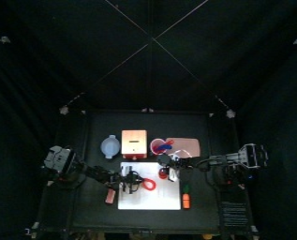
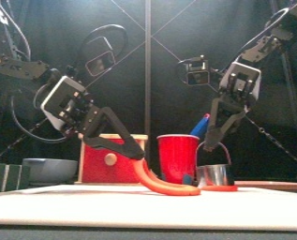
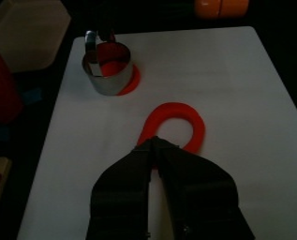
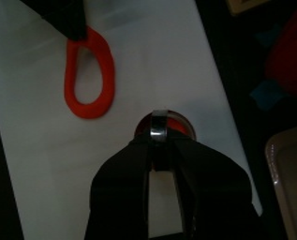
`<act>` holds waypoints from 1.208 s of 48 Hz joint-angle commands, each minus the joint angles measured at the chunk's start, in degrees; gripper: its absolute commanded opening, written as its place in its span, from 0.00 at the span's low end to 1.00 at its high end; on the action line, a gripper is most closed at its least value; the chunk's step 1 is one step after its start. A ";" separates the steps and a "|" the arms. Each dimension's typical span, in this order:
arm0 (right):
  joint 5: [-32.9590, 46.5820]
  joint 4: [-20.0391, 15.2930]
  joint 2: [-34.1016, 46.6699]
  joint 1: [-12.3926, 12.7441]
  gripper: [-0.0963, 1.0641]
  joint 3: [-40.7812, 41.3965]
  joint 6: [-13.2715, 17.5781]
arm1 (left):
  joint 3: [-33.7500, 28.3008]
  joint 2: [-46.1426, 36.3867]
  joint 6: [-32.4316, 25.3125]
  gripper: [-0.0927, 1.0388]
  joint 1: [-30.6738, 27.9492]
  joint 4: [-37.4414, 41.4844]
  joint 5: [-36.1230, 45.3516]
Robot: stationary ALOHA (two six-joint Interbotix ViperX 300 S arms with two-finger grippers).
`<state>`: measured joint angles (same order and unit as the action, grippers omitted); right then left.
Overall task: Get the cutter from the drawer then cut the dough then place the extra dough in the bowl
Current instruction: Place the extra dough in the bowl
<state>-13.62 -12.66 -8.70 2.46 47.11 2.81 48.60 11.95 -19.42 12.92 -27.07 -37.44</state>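
You have both arms working over the white cutting board [image 2: 113,202], which lies at the front middle of the tabletop.

Your left gripper [image 2: 126,148] has its jaws pressed together on one end of the red dough ring [image 2: 163,185]. That end is raised off the board. The rest of the ring droops down and lies on the board's middle, stretched into a long loop.

Your right gripper [image 2: 217,148] comes down steeply and pinches the wire handle of the cutter [image 2: 215,176]. The cutter stands upright on the board near its back edge, right of the middle, just beside the ring but apart from it. Red dough shows inside the cutter and around its foot.

Look behind the board's back edge for the rest. The blue-grey bowl [image 2: 51,170] sits toward the tabletop's left. The wooden box [image 2: 113,161] is next to it, with its red drawer front facing you. The red cup [image 2: 178,157] comes next, with a blue knife [image 2: 200,125] sticking out of it. The pink tray [image 1: 188,147] lies furthest right.

An orange toy [image 1: 185,199] lies on the tabletop just off the board's right edge, near its front right corner, well apart from both grippers
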 commanded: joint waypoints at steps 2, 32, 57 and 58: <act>-0.35 -0.44 -1.32 -0.26 0.60 -0.44 -0.09 | -0.97 -2.20 0.00 0.57 -0.35 0.09 -0.18; 1.32 -3.08 -6.42 -2.02 0.90 -0.88 -0.09 | -1.05 -3.87 0.18 0.84 -0.79 -0.18 -0.18; 4.83 -1.85 -5.63 -4.48 0.90 -2.37 -0.26 | -5.98 1.76 -0.09 0.85 -5.01 1.05 16.17; 4.92 -1.76 -5.54 -4.48 0.90 -2.37 -0.26 | -6.15 1.85 -0.09 0.84 -5.10 1.32 16.79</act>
<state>-9.49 -14.50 -13.71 -1.93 45.79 2.64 44.30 14.15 -19.42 8.44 -26.54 -23.64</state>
